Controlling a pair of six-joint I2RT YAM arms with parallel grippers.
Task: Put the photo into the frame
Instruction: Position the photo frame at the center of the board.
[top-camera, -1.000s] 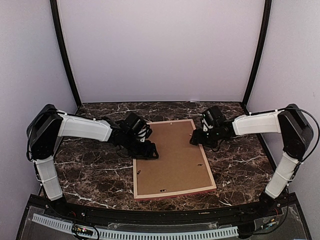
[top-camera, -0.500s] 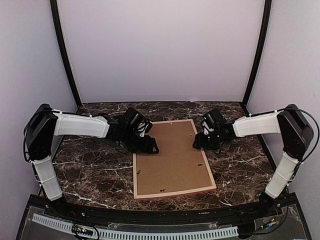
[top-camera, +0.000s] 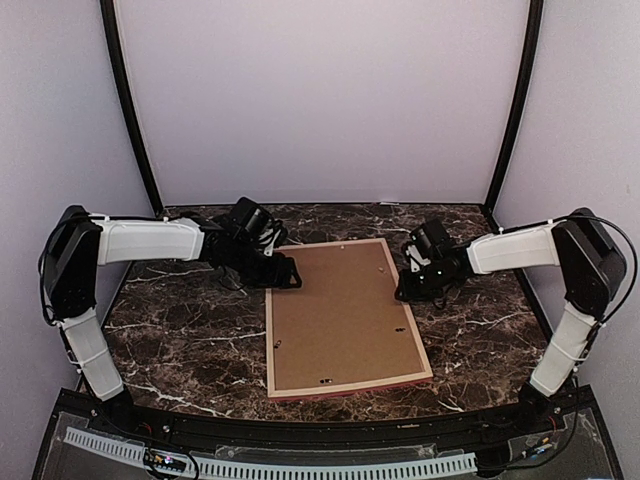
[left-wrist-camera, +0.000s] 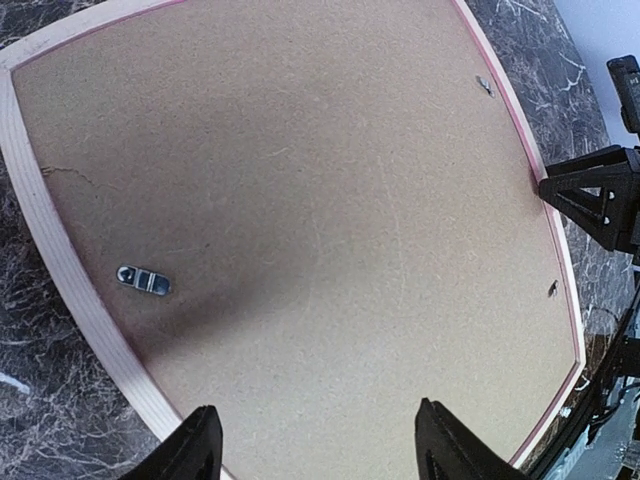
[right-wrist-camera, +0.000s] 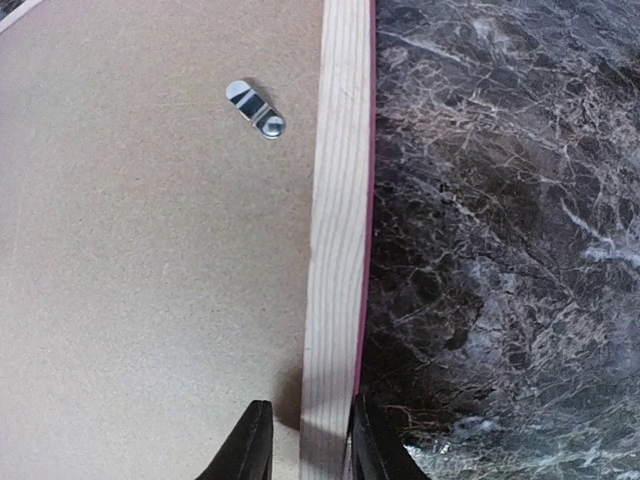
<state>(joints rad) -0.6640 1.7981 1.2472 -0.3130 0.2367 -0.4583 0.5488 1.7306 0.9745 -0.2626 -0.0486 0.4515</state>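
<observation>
Lying back-up mid-table, the thin pale-wood frame (top-camera: 350, 384) holds grainy brown backing board (top-camera: 340, 310) on veined dark marble table (top-camera: 180, 340). Left gripper (left-wrist-camera: 320, 440) hangs spread over its far-left corner; right gripper (right-wrist-camera: 310, 440) straddles the right rail, and I cannot tell whether it pinches.

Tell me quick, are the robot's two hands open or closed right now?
Left gripper: open, holding nothing, above the board.
Right gripper: astride the frame rail; cannot tell if it grips.

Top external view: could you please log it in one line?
pink-wood rectangular frame: face-down, brown cardboard backing inside | left gripper: open | right gripper: straddling rail
</observation>
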